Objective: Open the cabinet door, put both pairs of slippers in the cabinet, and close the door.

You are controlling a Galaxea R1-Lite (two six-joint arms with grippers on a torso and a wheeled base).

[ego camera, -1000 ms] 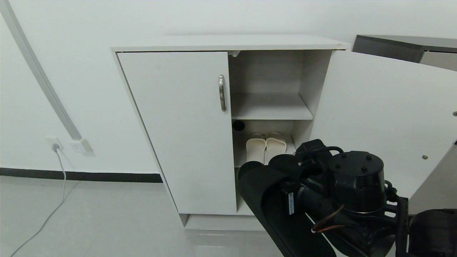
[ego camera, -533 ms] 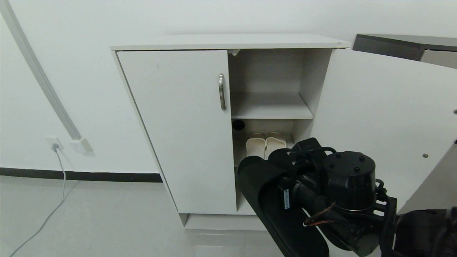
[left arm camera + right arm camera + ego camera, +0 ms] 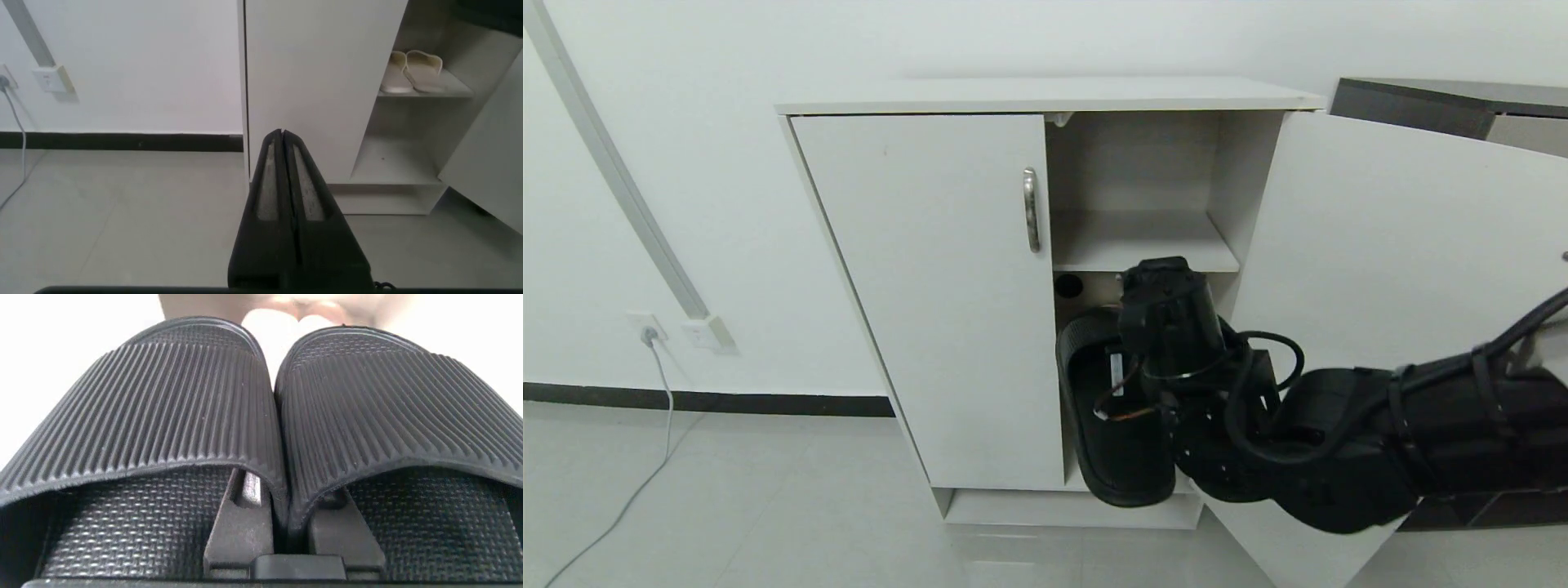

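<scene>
The white cabinet has its left door closed and its right door swung open. My right gripper is shut on the pair of black slippers, its fingers pinching the two inner edges together. The black slippers hang toe-up in the cabinet opening, below the upper shelf. A pair of white slippers lies on the middle shelf; in the head view my right arm hides them. My left gripper is shut and empty, low over the floor in front of the cabinet.
A metal handle sits on the closed door's edge. A grey cabinet stands behind the open door. A wall socket with a cable is at the left. Open floor lies left of the cabinet.
My right arm has stretched forward and to the left, carrying the black slippers from in front of the cabinet into its opening. They now cover the white slippers in the head view.
</scene>
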